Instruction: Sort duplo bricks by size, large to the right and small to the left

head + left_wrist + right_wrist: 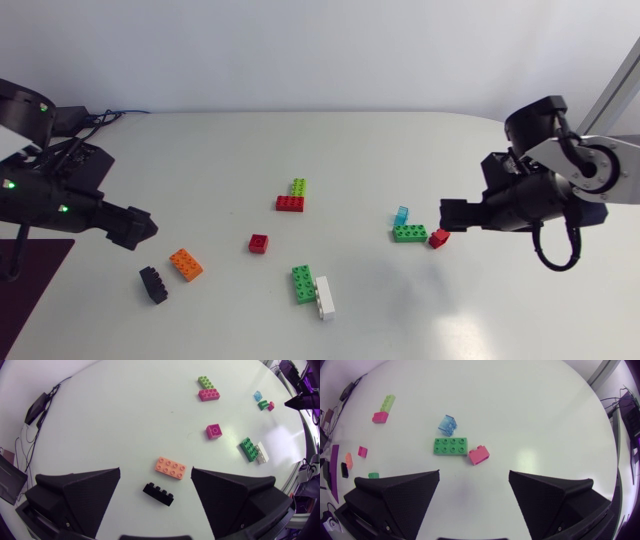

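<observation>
Right tool [447, 214]: spread, empty, on the nearer arm.
Green brick [408, 233]: on the tabletop [500, 310], 8 o'clock from this tool in the head view, with its long axis 9-to-3 and the small red brick [438, 237] at its 3 o'clock end.
Left tool [135, 225]: spread, empty, well apart.

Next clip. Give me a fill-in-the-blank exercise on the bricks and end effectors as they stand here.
1. The white brick lies against a brick coloured ____.
2. Beside the black brick lies a long brick coloured ____.
3. The left end effector and the right end effector are both ____, holding nothing.
4. The translucent brick near the right end effector is coloured ____.
Missing words: green; orange; open; blue.
</observation>
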